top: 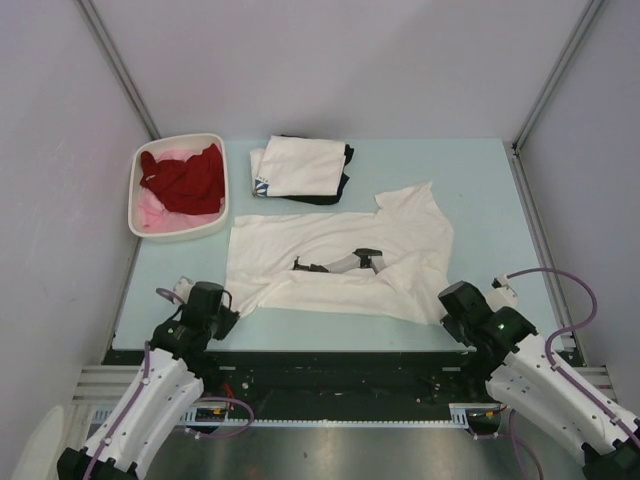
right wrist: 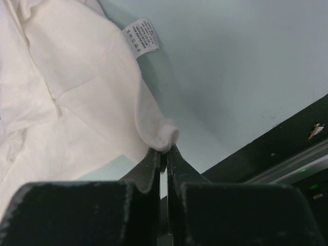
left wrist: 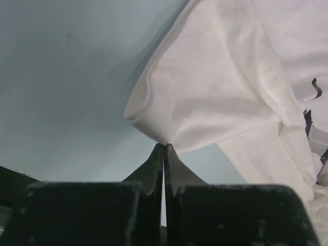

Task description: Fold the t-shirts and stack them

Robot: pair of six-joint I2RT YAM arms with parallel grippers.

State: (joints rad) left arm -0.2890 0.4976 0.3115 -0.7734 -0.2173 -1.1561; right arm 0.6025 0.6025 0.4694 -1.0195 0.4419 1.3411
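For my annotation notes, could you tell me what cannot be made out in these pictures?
- Care label text, right wrist view: too small.
- Dark print on the spread cream t-shirt, top view: partly covered by folds.
- Pink t-shirt in the basin: mostly under the dark red t-shirt.

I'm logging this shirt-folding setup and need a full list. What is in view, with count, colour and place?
Spread t-shirt: one, cream-white with a dark print, middle of the table, near corners pinched.
Folded stack: cream-white shirt on top, black one beneath, far middle of the table.
Basin: one, white, far left corner.
Shirts in basin: one dark red, one pink beneath it.
Care label: one, white, on the spread shirt's edge.
Table: one, pale blue-green.
Left gripper: shut on the shirt's near left corner.
Right gripper: shut on its near right corner.
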